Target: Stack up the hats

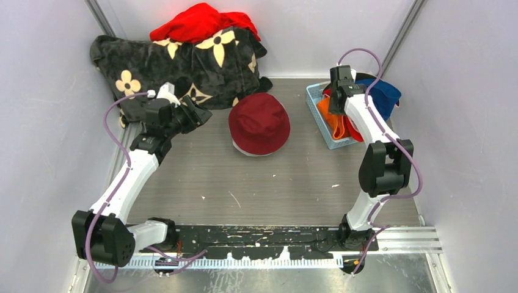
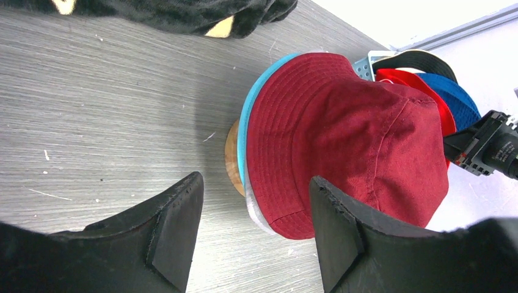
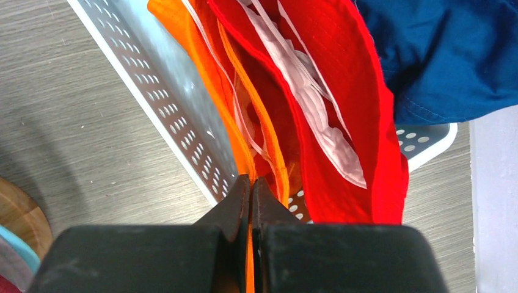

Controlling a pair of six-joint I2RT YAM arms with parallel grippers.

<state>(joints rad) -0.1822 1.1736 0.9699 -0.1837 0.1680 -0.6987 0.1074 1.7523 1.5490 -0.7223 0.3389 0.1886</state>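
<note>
A maroon hat [image 1: 259, 122] tops a small stack in the middle of the table, with a teal brim [image 2: 246, 125] and a grey brim [image 2: 259, 217] showing under it on a wooden stand [image 2: 231, 160]. My left gripper [image 2: 253, 235] hangs open just left of the stack, nothing between its fingers. My right gripper [image 3: 251, 186] is shut on the brim of the orange hat [image 3: 211, 67] at the basket's near wall. A red hat [image 3: 342, 91] and a royal blue hat [image 3: 446, 55] lie in the same basket.
The pale blue perforated basket [image 1: 316, 104] stands at the back right by the wall. A black blanket with cream flower marks [image 1: 183, 64] and a bright red cloth heap [image 1: 201, 21] fill the back left corner.
</note>
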